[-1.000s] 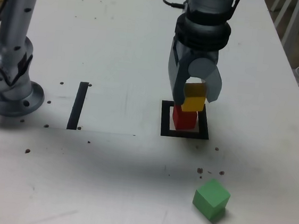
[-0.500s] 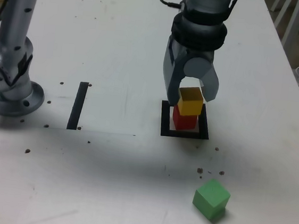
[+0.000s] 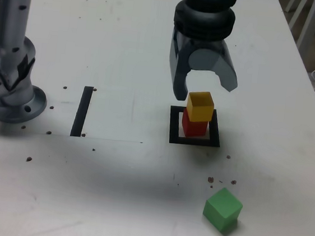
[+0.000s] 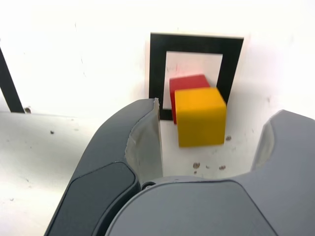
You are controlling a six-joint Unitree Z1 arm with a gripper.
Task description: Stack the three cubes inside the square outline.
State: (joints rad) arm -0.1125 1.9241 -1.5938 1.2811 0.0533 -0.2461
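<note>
The gripper hung just above the stack with its jaws spread and nothing between them, so the second cube looked placed and the third step was due. The next move, by my reading, called for a swing toward the near edge of the white table, then a grasp on the green cube, which lay well apart from the square outline and skewed to it. Inside that black frame the red cube sat on the white centre, and the yellow cube rested on top, slightly offset. All three were matte, equal blocks.
</note>
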